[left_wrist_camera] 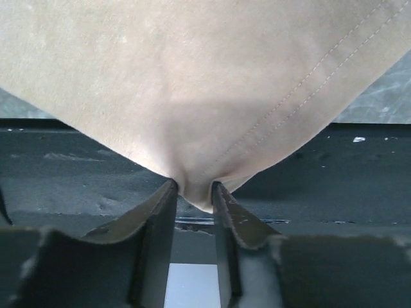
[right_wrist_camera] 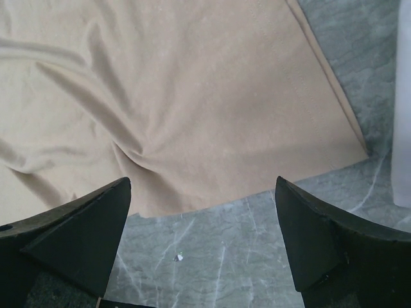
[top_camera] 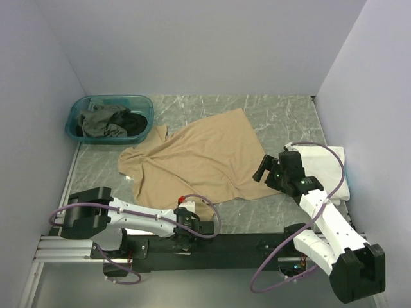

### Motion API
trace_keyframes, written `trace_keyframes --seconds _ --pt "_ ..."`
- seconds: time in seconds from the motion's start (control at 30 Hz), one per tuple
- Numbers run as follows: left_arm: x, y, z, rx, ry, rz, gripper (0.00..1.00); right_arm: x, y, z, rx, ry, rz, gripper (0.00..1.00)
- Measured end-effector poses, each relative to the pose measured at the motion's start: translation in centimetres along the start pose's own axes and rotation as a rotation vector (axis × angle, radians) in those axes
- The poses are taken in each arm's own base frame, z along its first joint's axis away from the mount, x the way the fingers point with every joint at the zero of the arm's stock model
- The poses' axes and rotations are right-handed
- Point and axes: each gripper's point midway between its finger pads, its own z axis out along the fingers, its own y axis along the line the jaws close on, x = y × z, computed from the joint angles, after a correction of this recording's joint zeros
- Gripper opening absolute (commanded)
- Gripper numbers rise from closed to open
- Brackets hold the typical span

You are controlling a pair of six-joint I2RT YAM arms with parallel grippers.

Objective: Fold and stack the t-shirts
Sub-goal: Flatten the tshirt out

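Item one, the tan t-shirt (top_camera: 199, 160): it lies spread and creased on the grey marbled table (top_camera: 282, 115), not folded, with one sleeve turned toward the far left. Its near corner reaches the black base rail (top_camera: 244, 244).

Left gripper (top_camera: 191, 217): positioned at that near corner of the tan t-shirt. In the left wrist view the left gripper (left_wrist_camera: 192, 186) has its jaws drawn close, with the pointed tip of the tan t-shirt (left_wrist_camera: 192, 83) pinched between them; cloth touches both inner faces. A stitched hem runs up the right of the corner.

Right gripper (top_camera: 266, 168): positioned just beside the right edge of the tan t-shirt, low over the table. In the right wrist view the right gripper (right_wrist_camera: 202, 192) has its jaws spread wide with nothing between them (only bare table shows in the gap), and the hem of the tan t-shirt (right_wrist_camera: 167, 96) lies just ahead of the fingertips.

White t-shirt (top_camera: 334, 170): flat on the table to the right of the tan t-shirt, apart from it, partly under the right arm.

Teal tub (top_camera: 74, 119): beyond the far left corner of the tan t-shirt, near but not touching. It holds a crumpled grey-green t-shirt (top_camera: 103, 120) and, to its right, a black t-shirt (top_camera: 136, 123).
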Motion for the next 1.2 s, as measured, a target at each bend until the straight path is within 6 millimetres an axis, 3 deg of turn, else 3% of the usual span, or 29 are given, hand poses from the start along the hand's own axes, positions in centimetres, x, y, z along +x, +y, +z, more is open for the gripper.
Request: trace_keyframes --seconds 0.17,0.2,0.23,0.57,0.73,0.97,1.07,1.2 --pt "0.1 -0.5 0.0 0.021 0.013 0.008 0.20 -0.5 -0.4 -0.5 0.012 -0.032 0.006 0.99" --pt "0.1 -0.6 0.0 0.026 0.016 0.010 0.06 -0.6 -0.5 -0.6 0.015 -0.037 0.008 0.99" --pt "0.2 -0.7 0.0 0.032 0.019 0.007 0.01 -0.6 -0.6 -0.6 0.020 -0.037 0.009 0.99" --pt "-0.6 -0.4 0.0 0.033 0.016 -0.010 0.01 -0.3 -1.3 -1.4 0.044 -0.039 0.038 0.99" --pt "-5.7 3.1 0.1 -0.085 -0.085 -0.148 0.01 0.1 -2.0 -2.1 0.073 -0.042 0.086 0.99" --pt "-14.9 8.5 -2.7 -0.059 -0.319 -0.454 0.01 1.8 -3.5 -1.4 0.147 0.011 0.176 0.99" --pt "-16.7 10.5 -3.0 -0.074 -0.384 -0.516 0.01 3.1 -4.6 -0.7 0.204 0.049 0.219 1.00" --pt "-17.5 12.0 -2.9 -0.076 -0.420 -0.541 0.01 4.5 -5.8 -0.1 0.263 0.087 0.266 1.00"
